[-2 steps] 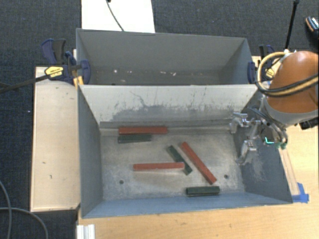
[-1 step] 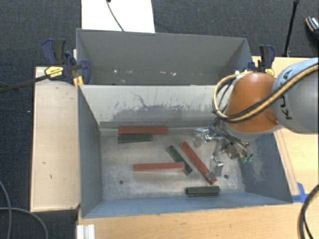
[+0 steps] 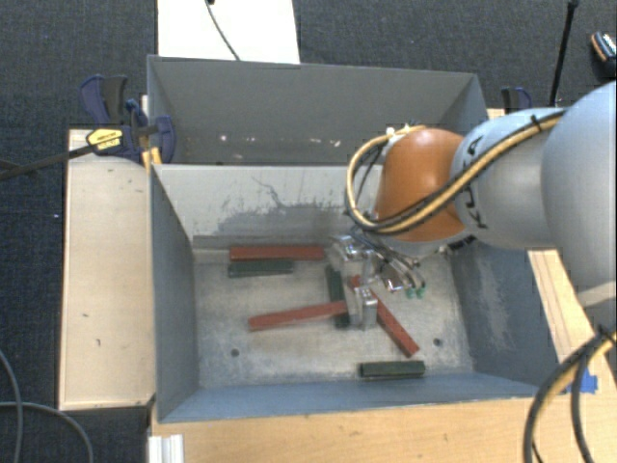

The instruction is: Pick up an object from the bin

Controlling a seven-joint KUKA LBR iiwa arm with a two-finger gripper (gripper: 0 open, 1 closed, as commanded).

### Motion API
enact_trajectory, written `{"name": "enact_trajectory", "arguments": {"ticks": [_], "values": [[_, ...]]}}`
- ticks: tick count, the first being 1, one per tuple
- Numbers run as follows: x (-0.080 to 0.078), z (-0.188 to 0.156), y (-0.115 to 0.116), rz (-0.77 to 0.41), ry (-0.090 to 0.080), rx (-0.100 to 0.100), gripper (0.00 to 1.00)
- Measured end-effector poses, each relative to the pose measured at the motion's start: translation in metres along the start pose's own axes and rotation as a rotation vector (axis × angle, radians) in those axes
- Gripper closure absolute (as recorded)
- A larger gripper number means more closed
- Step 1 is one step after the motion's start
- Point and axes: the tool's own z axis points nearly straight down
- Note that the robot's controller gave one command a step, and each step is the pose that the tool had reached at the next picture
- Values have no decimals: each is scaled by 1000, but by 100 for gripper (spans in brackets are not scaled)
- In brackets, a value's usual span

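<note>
Where the grey metal bin (image 3: pixel 174 287) begins at its left wall, the floor nearest that wall is bare, and the first things met are two flat sticks lying side by side near the back: a long red-brown flat stick (image 3: pixel 277 253) and, just in front of it, a shorter dark green flat stick (image 3: pixel 260 269), both running left to right. Further right and nearer the front, a second red-brown stick (image 3: pixel 294 317) lies on a slight slant, its right end rising toward the middle of the floor. There it meets a short dark green bar (image 3: pixel 334 285) lying roughly front to back. The gripper (image 3: pixel 363 307) hangs low just to the right of that meeting point, beneath the arm's rounded orange cover (image 3: pixel 419 186), and whether the claw is open, closed or gripping something cannot be told. The likeliest target, as a guess, is the slanted red-brown stick: its long axis points away to the claw's left and its right end lies at the claw's foot. It looks thin, straight and flat. To the right, another red-brown piece (image 3: pixel 398 334) slants down toward the front. A dark green bar (image 3: pixel 391 368) lies by the front wall, well apart from the claw.
</note>
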Motion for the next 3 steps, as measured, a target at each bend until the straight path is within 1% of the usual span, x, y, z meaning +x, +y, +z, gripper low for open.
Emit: {"name": "enact_trajectory", "arguments": {"ticks": [1, 2, 3], "values": [[-17, -2, 45, -9, -4, 0, 0], [-7, -1, 119, -429, 1, -2, 0], [-7, 0, 117, -426, 2, 0, 100]]}}
